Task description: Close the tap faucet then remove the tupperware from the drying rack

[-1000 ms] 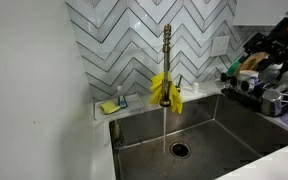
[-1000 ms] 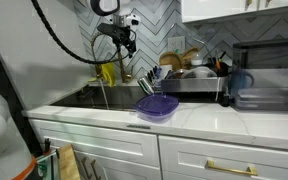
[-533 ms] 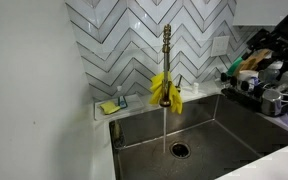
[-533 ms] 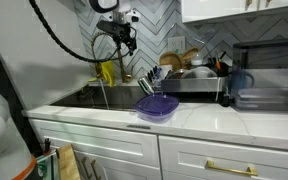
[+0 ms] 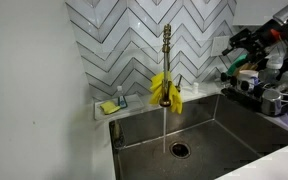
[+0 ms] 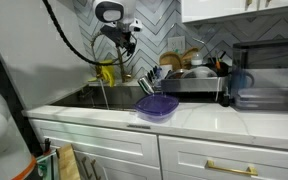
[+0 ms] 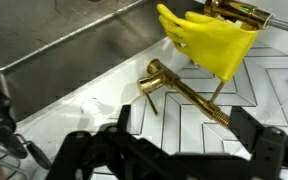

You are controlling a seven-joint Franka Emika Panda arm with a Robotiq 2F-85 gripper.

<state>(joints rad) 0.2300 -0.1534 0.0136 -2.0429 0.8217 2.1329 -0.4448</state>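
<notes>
The brass tap faucet (image 5: pixel 167 55) stands behind the sink with yellow gloves (image 5: pixel 165 90) draped on it, and a stream of water (image 5: pixel 165 125) falls to the drain. My gripper (image 5: pixel 229 45) hangs open in the air to one side of it, between tap and drying rack (image 5: pixel 264 95). In the wrist view a brass lever of the tap (image 7: pixel 184 90) lies just ahead of my open gripper (image 7: pixel 184 140), which touches nothing. The drying rack (image 6: pixel 189 85) is crowded with dishes, and I cannot pick out the tupperware among them.
The steel sink (image 5: pixel 199 135) lies below. A sponge holder (image 5: pixel 112 104) sits on the ledge beside the tap. A purple lidded bowl (image 6: pixel 157 107) stands on the counter's front, and a dark appliance (image 6: pixel 264 75) stands past the rack. The tiled backsplash is close behind the tap.
My gripper has moved away from the rack toward the tap, still open. Water keeps running.
</notes>
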